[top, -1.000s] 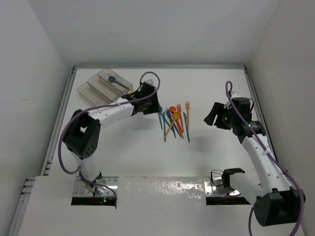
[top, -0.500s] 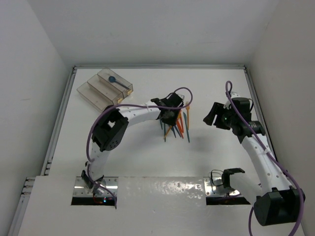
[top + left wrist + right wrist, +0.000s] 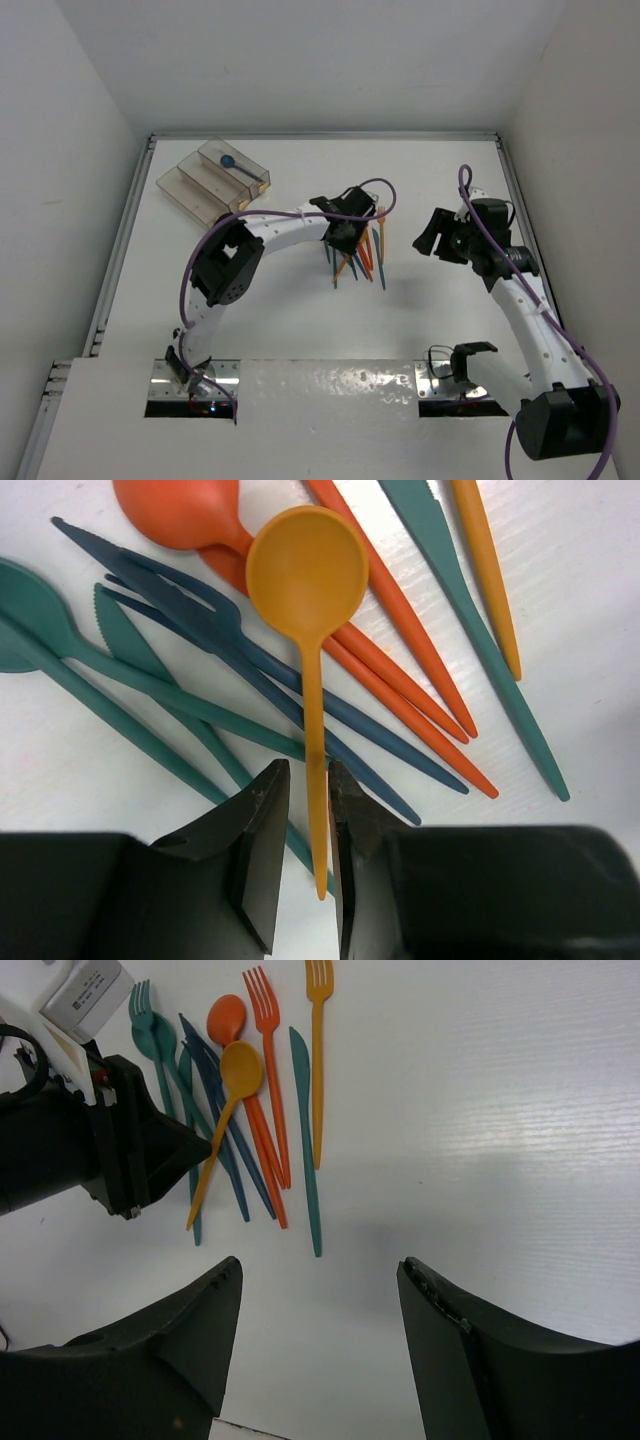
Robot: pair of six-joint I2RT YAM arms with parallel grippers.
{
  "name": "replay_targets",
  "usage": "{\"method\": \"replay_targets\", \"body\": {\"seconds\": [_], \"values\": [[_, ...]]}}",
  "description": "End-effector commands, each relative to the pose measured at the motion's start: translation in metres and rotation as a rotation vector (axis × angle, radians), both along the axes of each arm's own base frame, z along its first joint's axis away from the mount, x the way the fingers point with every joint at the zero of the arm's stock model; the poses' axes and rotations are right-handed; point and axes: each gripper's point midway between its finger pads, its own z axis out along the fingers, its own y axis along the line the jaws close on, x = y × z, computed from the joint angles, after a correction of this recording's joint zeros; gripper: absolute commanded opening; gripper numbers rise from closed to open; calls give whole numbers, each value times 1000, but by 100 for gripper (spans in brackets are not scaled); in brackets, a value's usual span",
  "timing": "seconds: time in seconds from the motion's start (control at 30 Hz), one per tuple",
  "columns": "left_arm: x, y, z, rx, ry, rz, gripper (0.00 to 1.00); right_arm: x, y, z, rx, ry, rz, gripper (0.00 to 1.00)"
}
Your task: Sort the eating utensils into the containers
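Note:
The eating utensils lie in a loose pile [image 3: 360, 250] at the table's middle: teal, blue, orange and red forks, spoons and knives, also in the right wrist view [image 3: 265, 1110]. My left gripper [image 3: 340, 238] is down at the pile's left side. In the left wrist view [image 3: 308, 775] its jaws are still slightly open around the handle of a yellow-orange spoon [image 3: 305, 570], which still lies across the others. The clear three-compartment tray [image 3: 195, 185] stands at the far left with a blue spoon [image 3: 240, 167] in its far compartment. My right gripper [image 3: 432, 235] is open and empty, right of the pile [image 3: 320, 1270].
The table's raised rim [image 3: 130, 220] runs close along the tray's left side. A teal knife [image 3: 305, 1140] and a yellow fork [image 3: 318, 1060] lie at the pile's right edge, nearest my right gripper. Bare white table lies between the pile and the right arm.
My left arm swung from beside the tray rightward to the pile a second ago, then settled over the yellow-orange spoon's handle. The right arm has not moved.

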Motion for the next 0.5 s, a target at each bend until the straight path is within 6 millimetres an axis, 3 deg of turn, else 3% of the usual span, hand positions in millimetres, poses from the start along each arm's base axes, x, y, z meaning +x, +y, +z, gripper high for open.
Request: {"method": "replay_targets", "body": {"seconds": [0.0, 0.47], "values": [[-4, -11, -2, -21, 16, -49, 21, 2, 3, 8, 10, -36, 16, 64], [-6, -7, -23, 28, 52, -60, 21, -1, 2, 7, 9, -39, 11, 65]]}}
